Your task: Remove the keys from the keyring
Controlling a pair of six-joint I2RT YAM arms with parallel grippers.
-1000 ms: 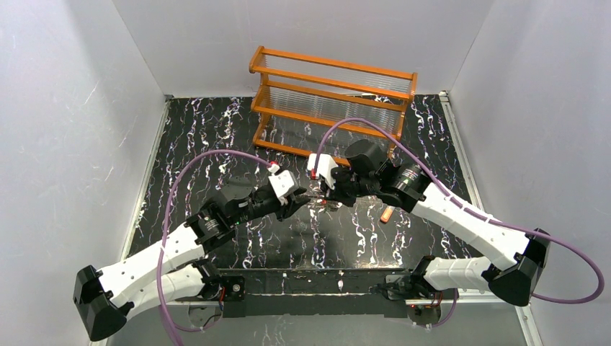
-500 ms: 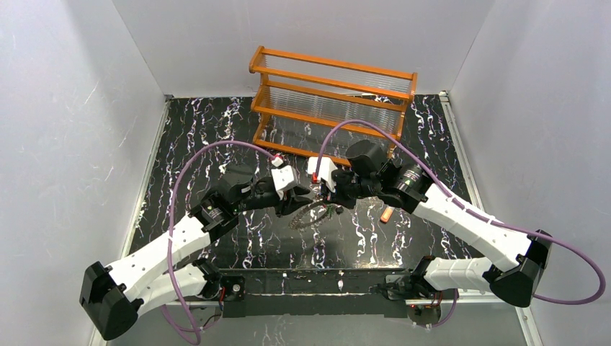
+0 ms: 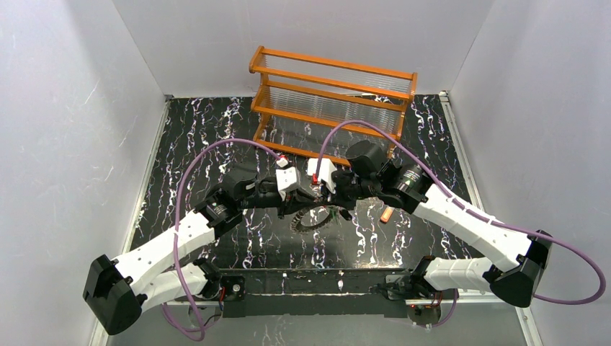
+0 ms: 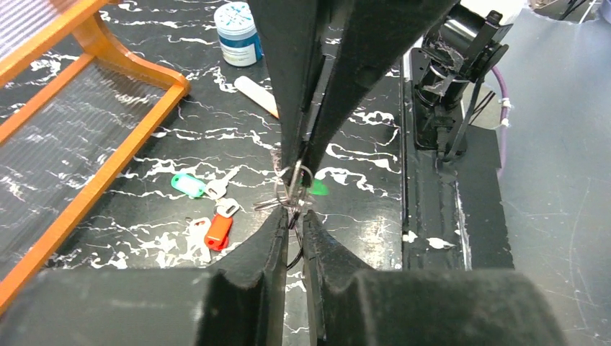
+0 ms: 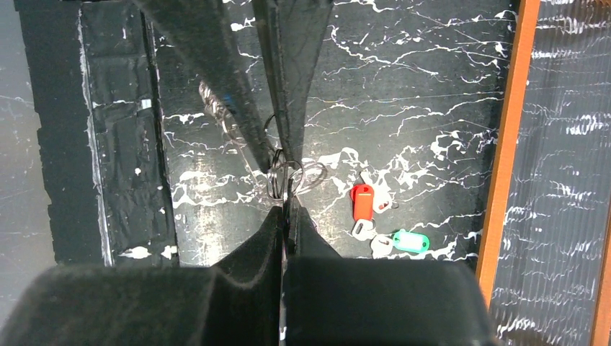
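At mid-tabletop (image 3: pixel 202 144), noted left gripper (image 4: pixel 292 220) and right gripper (image 5: pixel 287 207) tip to tip. Each pinched almost flat on a small bunch of wire loops (image 4: pixel 295 180), left from 6 o'clock and right from 12 o'clock in the left wrist view. Saw the keyring (image 3: pixel 302 224), dark and toothed, just under the meeting point at 6 o'clock in the top view; cannot tell whether hanging or resting. Counted three keys (image 4: pixel 216 231) loose on the tabletop at 8 to 9 o'clock of the loops, one red-headed, one green-headed. Spotted a further green scrap at 3 o'clock of the loops, attachment unclear.

Risks, as judged:
- thin wire slipping out of either pinch under opposed pull, dropping the whole bunch
- loops twisting and springing back rather than parting
- toothed edge snagging a finger pad or a loose key

Around:
- orange rack (image 3: pixel 331 101) at 12 o'clock, near behind the grippers
- orange-capped tube (image 3: pixel 387 214) at 3 o'clock
- small blue-white pot (image 4: pixel 238 32) at 11 o'clock in the left wrist view

Probably little room for a pull toward the rack. From above, loops hidden by the grippers themselves.
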